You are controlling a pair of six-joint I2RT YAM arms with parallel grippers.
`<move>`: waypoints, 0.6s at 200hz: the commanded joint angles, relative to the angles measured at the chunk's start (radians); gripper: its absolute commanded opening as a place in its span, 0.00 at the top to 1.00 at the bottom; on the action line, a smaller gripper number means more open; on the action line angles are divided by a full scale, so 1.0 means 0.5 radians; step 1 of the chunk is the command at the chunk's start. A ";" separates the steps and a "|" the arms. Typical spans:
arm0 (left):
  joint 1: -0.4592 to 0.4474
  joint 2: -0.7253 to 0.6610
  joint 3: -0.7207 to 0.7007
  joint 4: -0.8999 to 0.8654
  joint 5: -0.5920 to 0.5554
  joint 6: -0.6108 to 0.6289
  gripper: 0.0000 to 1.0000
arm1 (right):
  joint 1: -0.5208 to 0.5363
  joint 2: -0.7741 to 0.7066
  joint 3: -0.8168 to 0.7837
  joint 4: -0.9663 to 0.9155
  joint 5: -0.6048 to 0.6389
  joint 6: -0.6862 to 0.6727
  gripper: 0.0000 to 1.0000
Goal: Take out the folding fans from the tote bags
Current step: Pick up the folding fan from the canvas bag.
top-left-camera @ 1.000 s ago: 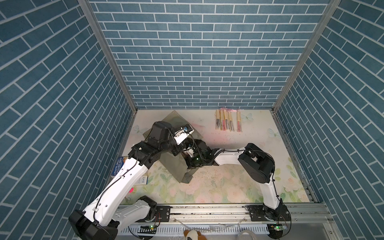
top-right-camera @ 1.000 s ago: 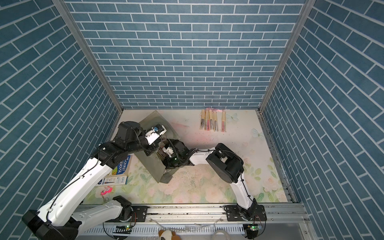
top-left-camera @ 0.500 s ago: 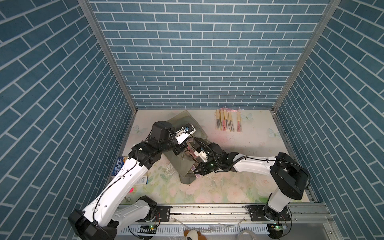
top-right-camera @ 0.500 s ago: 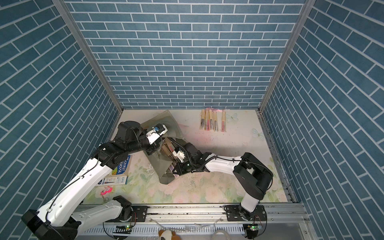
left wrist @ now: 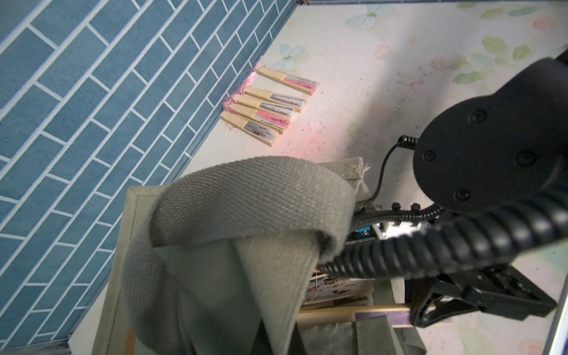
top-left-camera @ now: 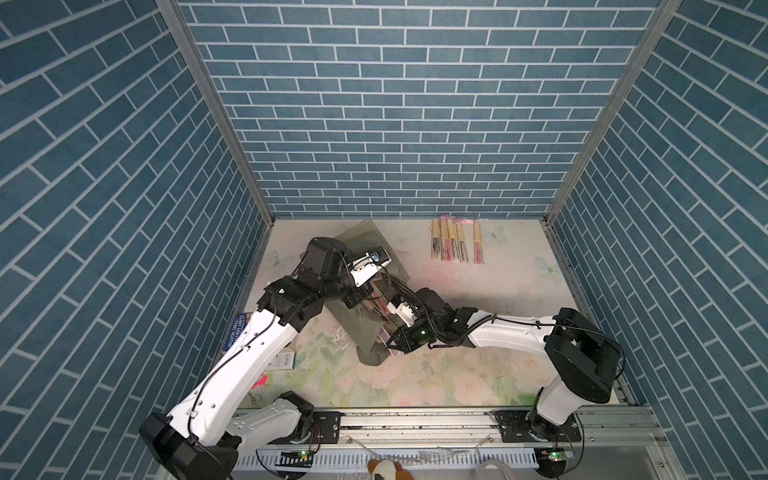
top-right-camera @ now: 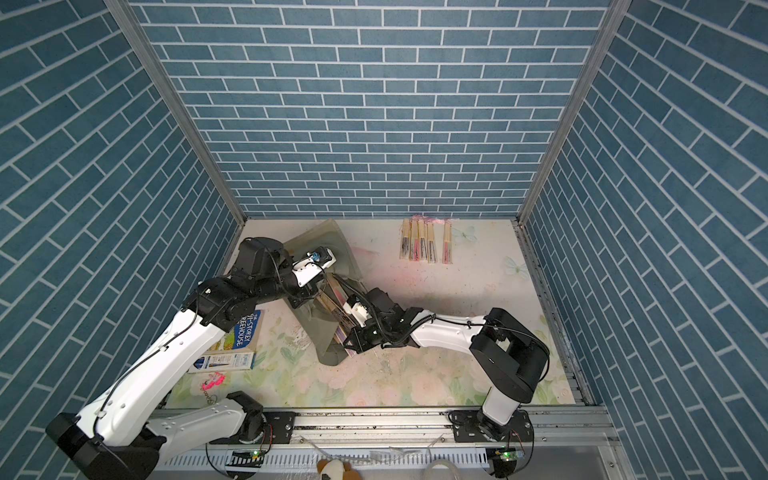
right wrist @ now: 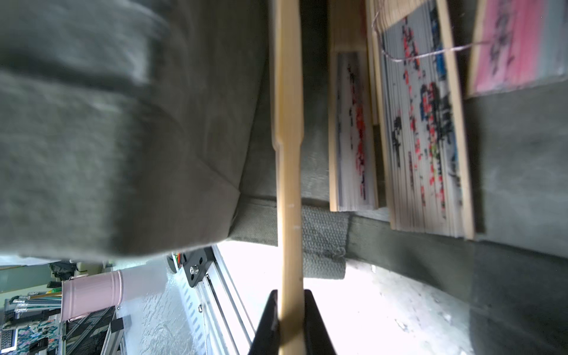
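The job is partly done. Five fans (top-left-camera: 456, 245) lie in a row at the back of the table (top-left-camera: 498, 291), well apart from the tote (top-left-camera: 357, 332). The tote lies left of centre with its mouth toward the right arm. The left gripper (top-left-camera: 356, 300) is closed, seemingly pinching the tote's upper fabric to hold the mouth open. In the left wrist view a strap (left wrist: 246, 199) hides its fingertips. The right gripper (right wrist: 290, 307) is clamped narrow on the bamboo stick of one fan (right wrist: 288, 138), which pokes out of the mouth with its far end inside. At least three other fans (right wrist: 424, 123) lie in the tote beside it. I judge this to be the sixth fan, now being pulled out, with several left to take. How many lie deeper cannot be told.
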 commanded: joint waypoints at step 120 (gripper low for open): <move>0.416 0.195 0.191 -0.311 -0.144 0.875 1.00 | 0.024 -0.892 -0.507 -0.511 -0.191 -0.436 0.99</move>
